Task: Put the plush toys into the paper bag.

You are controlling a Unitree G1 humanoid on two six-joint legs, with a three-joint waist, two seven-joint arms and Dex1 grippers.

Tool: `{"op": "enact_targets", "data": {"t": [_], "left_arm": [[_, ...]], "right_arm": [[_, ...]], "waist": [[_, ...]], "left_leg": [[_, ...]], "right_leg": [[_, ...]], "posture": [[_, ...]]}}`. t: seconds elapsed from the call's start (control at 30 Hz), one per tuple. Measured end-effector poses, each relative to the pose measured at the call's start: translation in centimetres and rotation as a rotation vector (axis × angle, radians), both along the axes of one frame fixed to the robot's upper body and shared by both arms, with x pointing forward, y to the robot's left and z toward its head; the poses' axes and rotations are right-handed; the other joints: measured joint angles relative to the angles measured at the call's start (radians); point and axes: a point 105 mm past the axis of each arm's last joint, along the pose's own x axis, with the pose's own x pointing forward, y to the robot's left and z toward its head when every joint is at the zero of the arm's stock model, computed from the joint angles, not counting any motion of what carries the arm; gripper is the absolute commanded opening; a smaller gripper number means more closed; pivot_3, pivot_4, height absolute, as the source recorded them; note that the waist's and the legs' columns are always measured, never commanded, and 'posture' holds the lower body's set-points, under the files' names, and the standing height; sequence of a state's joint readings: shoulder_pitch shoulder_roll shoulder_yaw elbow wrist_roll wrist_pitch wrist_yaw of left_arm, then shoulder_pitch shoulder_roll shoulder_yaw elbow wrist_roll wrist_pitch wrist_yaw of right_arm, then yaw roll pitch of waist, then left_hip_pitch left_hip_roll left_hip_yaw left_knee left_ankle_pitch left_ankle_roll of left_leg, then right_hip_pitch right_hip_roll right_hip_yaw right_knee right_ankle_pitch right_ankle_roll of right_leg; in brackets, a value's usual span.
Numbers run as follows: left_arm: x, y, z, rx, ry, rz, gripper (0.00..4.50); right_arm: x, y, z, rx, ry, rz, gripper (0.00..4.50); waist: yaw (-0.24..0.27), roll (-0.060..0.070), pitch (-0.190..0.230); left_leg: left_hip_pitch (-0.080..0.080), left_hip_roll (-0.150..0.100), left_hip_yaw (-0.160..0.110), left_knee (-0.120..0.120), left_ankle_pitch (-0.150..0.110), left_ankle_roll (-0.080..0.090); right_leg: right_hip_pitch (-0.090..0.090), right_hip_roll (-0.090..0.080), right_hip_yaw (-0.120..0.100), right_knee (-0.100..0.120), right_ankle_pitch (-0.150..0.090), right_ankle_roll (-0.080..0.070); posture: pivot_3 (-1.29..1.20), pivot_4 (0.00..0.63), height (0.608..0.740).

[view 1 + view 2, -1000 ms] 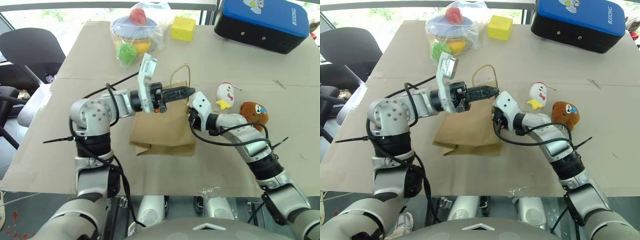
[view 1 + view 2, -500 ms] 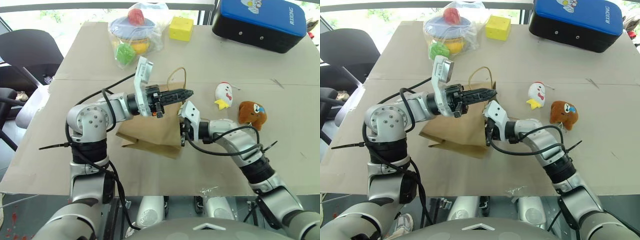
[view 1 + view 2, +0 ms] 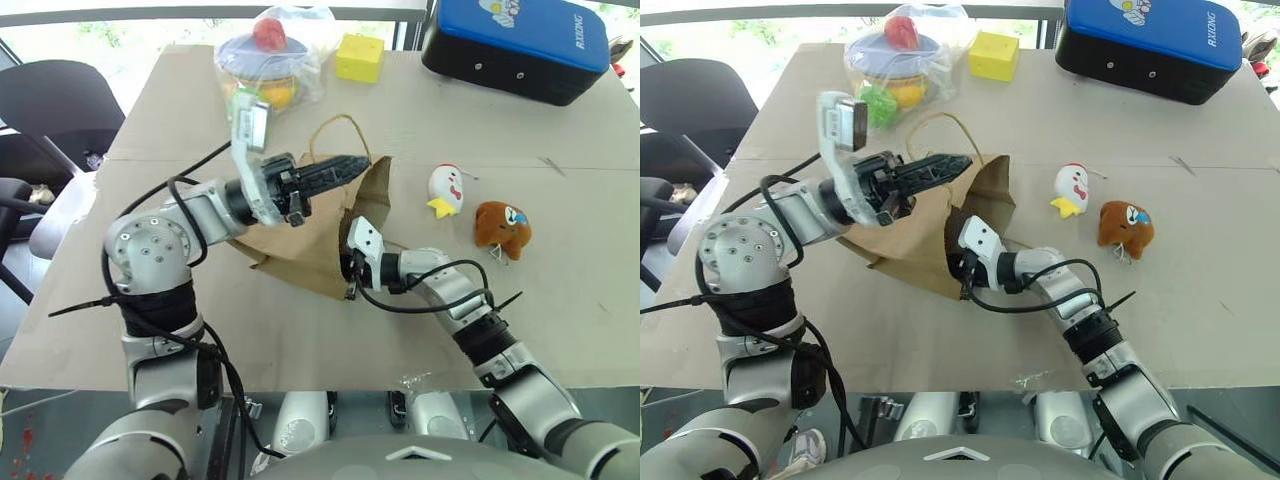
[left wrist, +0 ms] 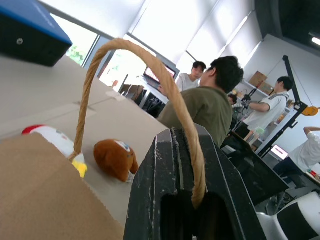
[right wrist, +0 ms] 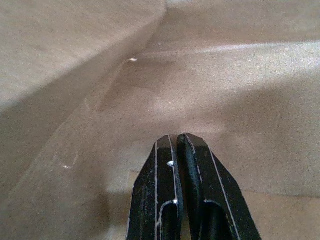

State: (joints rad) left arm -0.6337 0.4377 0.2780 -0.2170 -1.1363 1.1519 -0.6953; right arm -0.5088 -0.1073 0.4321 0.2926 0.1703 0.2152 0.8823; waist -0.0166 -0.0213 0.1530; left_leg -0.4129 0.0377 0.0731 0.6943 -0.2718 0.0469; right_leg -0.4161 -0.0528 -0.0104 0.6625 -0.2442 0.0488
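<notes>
Head stereo pair looks down over the table (image 3: pixel 560 300), sharing everything. Left wrist cam peers low toward 3 o'clock; right wrist cam's pressed close inside the paper bag (image 5: pixel 200 75).

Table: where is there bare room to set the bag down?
Bare: the table in front of the two plush toys, and the near left corner. Crowded: the far edge, with wrapped toys, yellow cube and blue case.

The brown paper bag (image 3: pixel 320 235) is lifted at its mouth end by one twisted loop handle (image 4: pixel 145 75), its creased body slanting down to the bench. The white chick (image 3: pixel 447 189) with yellow feet lies on the bench beside the bag's opening, and the brown-orange furry toy (image 3: pixel 503 226) sits just beyond it, apart.
</notes>
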Motion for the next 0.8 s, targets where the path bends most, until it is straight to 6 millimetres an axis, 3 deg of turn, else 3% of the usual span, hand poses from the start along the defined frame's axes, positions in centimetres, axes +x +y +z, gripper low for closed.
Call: {"op": "enact_targets", "data": {"t": [0.27, 0.37, 0.5, 0.6, 0.8], "left_arm": [[0.7, 2.2, 3.4, -0.043, -0.052, 0.095, 0.08], [0.7, 2.9, 2.3, -0.011, -0.036, 0.119, 0.08], [1.2, 3.4, 0.1, 0.06, -0.024, 0.166, 0.08], [1.5, 3.3, -0.8, 0.1, -0.06, 0.174, 0.08], [1.6, 2.6, -1.5, 0.139, -0.123, 0.163, 0.0]], "right_arm": [[0.6, 0.1, -0.6, -0.048, -0.009, -0.03, 0.07], [0.8, -0.2, -0.2, -0.041, -0.033, -0.081, 0.07], [1.3, -2.9, 0.4, -0.069, -0.116, -0.17, 0.07], [1.2, -4.3, 2.7, -0.03, -0.125, -0.226, 0.07], [-0.4, -7.2, 9.8, 0.084, -0.174, -0.257, 2.66]], "waist": [[0.001, -0.001, -0.001], [0.003, 0.0, -0.001], [0.013, -0.001, 0.0], [0.007, 0.0, 0.0], [0.006, 0.0, 0.0]], "left_leg": [[0.014, -0.001, 0.001, -0.01, 0.002, -0.003], [0.014, -0.001, 0.002, -0.011, 0.002, -0.004], [0.011, -0.002, 0.001, -0.011, 0.002, -0.004], [0.007, -0.001, 0.001, -0.011, 0.002, -0.004], [0.0, 0.0, -0.002, -0.011, 0.003, -0.005]], "right_leg": [[0.01, -0.001, 0.001, -0.001, 0.0, -0.001], [0.009, -0.001, 0.001, -0.001, 0.0, -0.001], [0.008, -0.003, 0.0, -0.003, 0.0, -0.001], [0.003, -0.002, 0.001, -0.002, 0.0, -0.001], [-0.002, -0.002, -0.001, -0.003, -0.002, -0.004]], "posture": [[0.0, 0.15, 0.74], [0.0, 0.15, 0.74], [0.0, 0.15, 0.74], [0.0, 0.15, 0.74], [0.0, 0.15, 0.74]]}}
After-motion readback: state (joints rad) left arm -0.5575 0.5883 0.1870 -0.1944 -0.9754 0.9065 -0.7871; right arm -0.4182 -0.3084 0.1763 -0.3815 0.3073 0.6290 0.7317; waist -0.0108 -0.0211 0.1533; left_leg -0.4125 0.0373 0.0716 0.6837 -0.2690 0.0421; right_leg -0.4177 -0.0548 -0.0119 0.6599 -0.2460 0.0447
